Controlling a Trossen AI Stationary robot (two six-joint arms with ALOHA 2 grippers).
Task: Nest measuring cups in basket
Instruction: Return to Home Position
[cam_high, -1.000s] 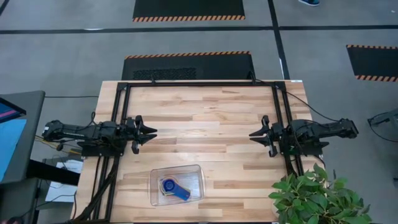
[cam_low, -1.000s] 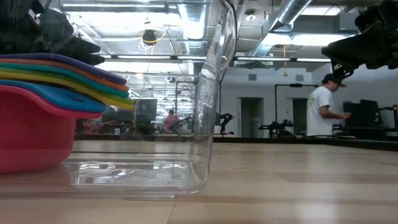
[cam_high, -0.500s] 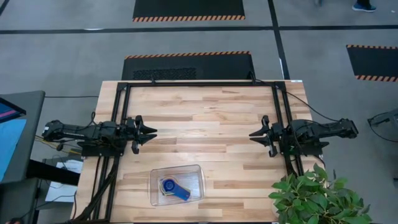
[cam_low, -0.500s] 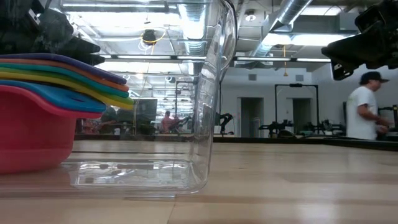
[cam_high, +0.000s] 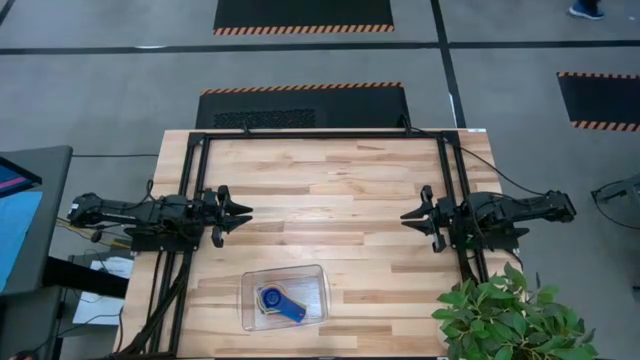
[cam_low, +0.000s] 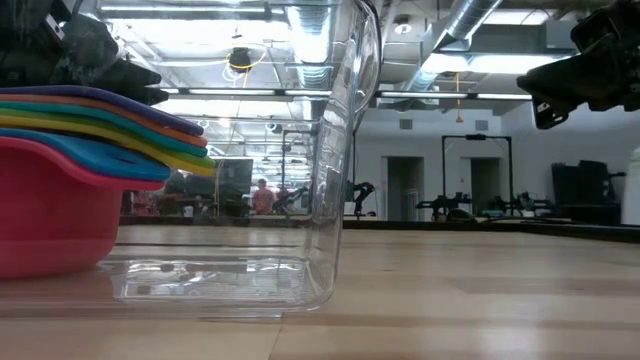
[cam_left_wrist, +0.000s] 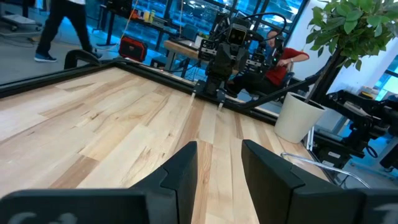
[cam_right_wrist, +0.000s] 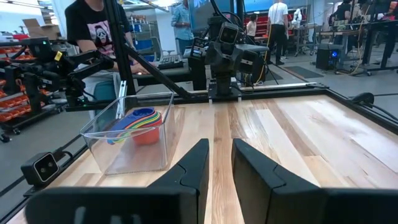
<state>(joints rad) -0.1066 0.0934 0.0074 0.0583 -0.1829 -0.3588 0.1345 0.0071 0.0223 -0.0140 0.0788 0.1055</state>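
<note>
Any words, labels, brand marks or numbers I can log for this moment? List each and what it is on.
None can be read in any view.
Measuring cups in the basket: no size marks or brand visible.
Print on a person's black shirt, right wrist view: a graphic, too blurred to read.
Left gripper and right gripper: no label shows.

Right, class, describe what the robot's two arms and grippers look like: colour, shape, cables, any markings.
The left arm and right arm are both black, slender and built of jointed segments. A thin dark cable runs to the right arm. The left gripper and right gripper each carry two flat, angular dark fingers. No markings are visible.
</note>
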